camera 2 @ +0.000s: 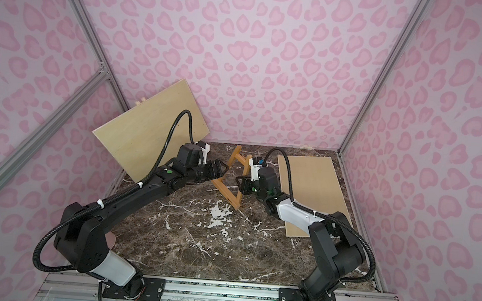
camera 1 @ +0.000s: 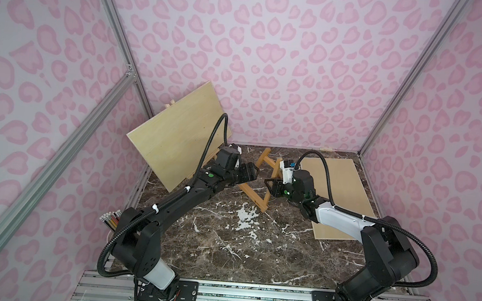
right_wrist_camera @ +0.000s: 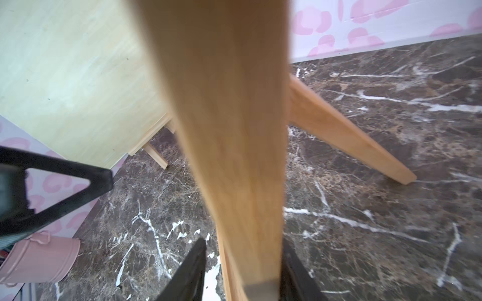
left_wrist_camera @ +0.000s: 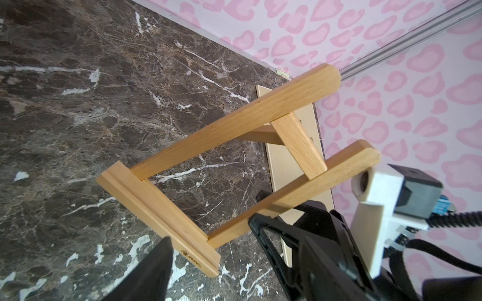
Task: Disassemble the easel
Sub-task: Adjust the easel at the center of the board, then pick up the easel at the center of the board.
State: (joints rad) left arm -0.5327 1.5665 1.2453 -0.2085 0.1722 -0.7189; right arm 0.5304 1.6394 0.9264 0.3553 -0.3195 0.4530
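Easel (camera 1: 252, 199) stands toward twelve o'clock on the tabletop (camera 1: 225, 245). Grasping step: right pincer (camera 1: 271, 186) straddles its three-o'clock leg (right_wrist_camera: 234, 130), clamp unclear; left pincer (camera 1: 257, 173) gapes wide at nine. Next likely needs firm grips, then pulling.

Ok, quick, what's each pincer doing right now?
Left pincer: open, holding nothing, beside the easel.
Right pincer: straddling an easel leg; whether it is clamped cannot be told.

Lilac walls (camera 1: 272, 55) printed with pink leopard spots enclosed a dark brown, white-veined marble worktop (camera 1: 225, 245); silver aluminium posts (camera 1: 399, 92) stood at its far corners, a slotted aluminium rail (camera 1: 251, 292) along its near edge.
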